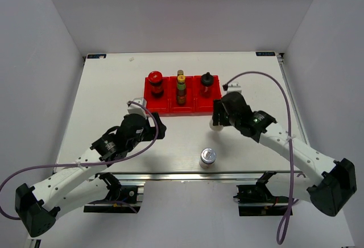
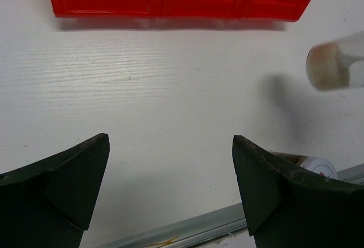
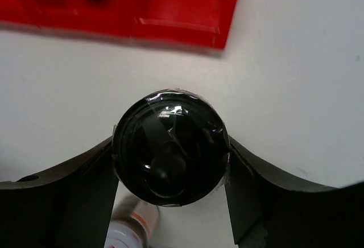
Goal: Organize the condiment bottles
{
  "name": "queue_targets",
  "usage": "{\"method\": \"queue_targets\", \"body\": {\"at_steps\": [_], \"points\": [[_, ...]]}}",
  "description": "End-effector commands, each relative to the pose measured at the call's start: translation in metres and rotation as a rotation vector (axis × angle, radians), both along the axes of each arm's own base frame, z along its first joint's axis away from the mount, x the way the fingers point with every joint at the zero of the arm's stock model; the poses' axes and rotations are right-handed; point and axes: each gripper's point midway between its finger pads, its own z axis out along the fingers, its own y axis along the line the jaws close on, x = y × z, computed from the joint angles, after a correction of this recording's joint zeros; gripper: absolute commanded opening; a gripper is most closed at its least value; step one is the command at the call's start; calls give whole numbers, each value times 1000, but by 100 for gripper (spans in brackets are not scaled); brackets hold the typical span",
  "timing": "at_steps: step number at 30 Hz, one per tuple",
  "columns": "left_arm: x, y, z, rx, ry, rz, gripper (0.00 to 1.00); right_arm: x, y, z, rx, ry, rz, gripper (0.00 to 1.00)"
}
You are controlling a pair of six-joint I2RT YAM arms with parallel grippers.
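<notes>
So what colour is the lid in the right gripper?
Glossy black lid, clearest in the right wrist view.

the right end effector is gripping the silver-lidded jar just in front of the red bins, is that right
Not quite: the jar is the wrong one. The right end effector is gripping the black-lidded jar just in front of the red bins, as the right wrist view shows. The silver-lidded jar stands alone and untouched in the top view.

Reads as glossy red plastic on the far bins. Shows matt white with fine wood-like grain across the table. Looks matt, scuffed black plastic on the left gripper fingers. Gleams glossy black under crinkled clear film on the black-lidded jar. Shines metallic on the silver-lidded jar.
</notes>
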Motion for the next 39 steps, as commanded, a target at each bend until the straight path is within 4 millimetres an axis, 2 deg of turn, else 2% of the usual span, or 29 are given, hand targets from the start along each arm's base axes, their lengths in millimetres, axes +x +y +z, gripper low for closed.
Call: {"method": "queue_targets", "body": {"at_steps": [1,2,7,8,11,16,17,21,31,39], "points": [[1,7,-6,23,5,27,98,48,32,75,96,-217,1,44],[0,7,-6,26,6,29,98,59,35,69,65,-212,-13,45],[1,10,-5,27,2,45,98,99,48,82,43,-237,-63,45],[1,10,-4,26,1,45,98,109,46,74,25,-226,-78,45],[1,12,-6,30,2,53,98,132,45,72,33,-233,-100,44],[2,12,-9,38,5,56,98,157,49,69,65,-278,-86,43],[2,13,-9,39,6,58,98,161,47,63,66,-268,-89,43],[2,13,-13,43,8,60,98,172,43,50,77,-248,-99,42],[4,11,-18,56,18,57,98,185,55,24,100,-230,-88,42],[1,4,-17,41,26,21,98,183,48,-17,45,-172,-123,52]]}}
